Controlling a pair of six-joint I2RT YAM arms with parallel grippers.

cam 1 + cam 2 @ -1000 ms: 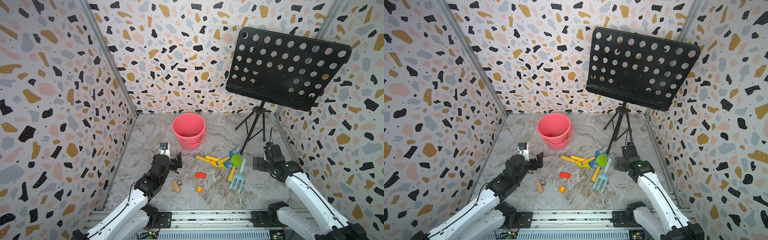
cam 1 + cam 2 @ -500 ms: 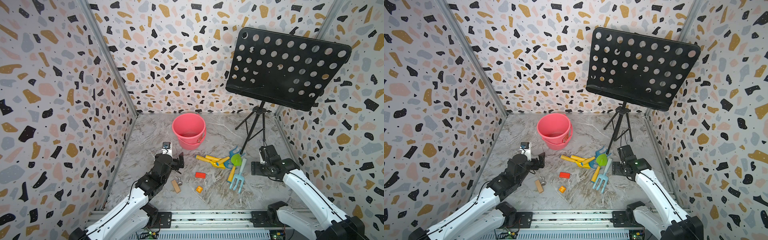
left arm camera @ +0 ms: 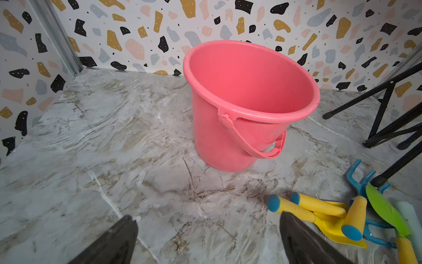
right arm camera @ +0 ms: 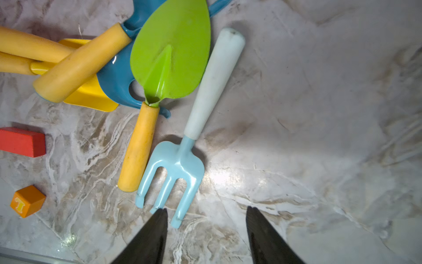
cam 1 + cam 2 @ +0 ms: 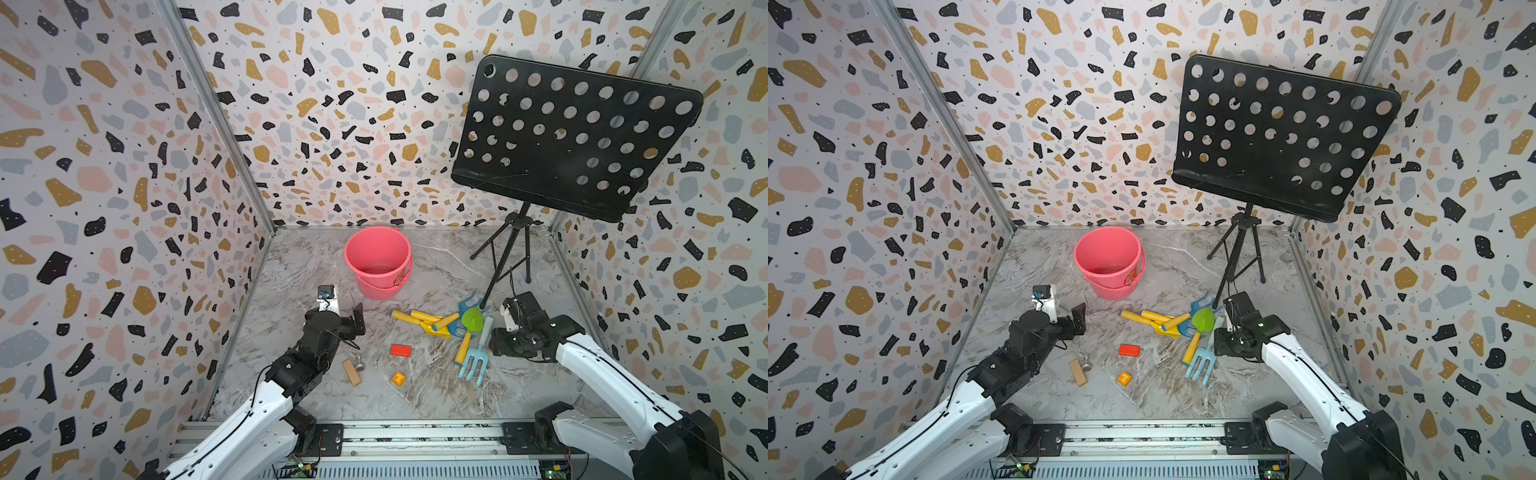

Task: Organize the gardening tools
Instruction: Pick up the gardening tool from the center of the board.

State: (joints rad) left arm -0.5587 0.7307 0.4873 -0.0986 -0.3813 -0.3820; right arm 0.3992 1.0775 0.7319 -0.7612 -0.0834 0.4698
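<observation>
The gardening tools lie in a heap right of centre: a green trowel [image 5: 472,319] [image 4: 171,52], a yellow scoop [image 5: 432,328] [image 4: 89,96], two blue rakes [image 5: 467,300] [image 4: 114,80] and a light-blue fork [image 5: 473,365] [image 4: 180,164] with a pale handle. My right gripper [image 5: 500,345] [image 4: 206,208] hangs just right of the fork. Its jaws are partly apart over bare floor, and one fingertip [image 4: 159,219] is beside the tines. My left gripper [image 5: 353,322] [image 3: 207,216] is wide open and holds nothing, left of the heap and facing the pink bucket [image 5: 376,286] [image 3: 217,137].
A black music stand [image 5: 573,137] on a tripod [image 5: 505,266] stands at the back right, one leg ending beside the tools. A red block [image 5: 400,350], an orange block [image 5: 398,378], a wooden block [image 5: 351,372] and a metal knob [image 5: 359,365] lie between the arms. Patterned walls enclose the floor.
My right gripper has come down and left toward the fork, and its jaws have narrowed. My left gripper has barely moved, still wide open.
</observation>
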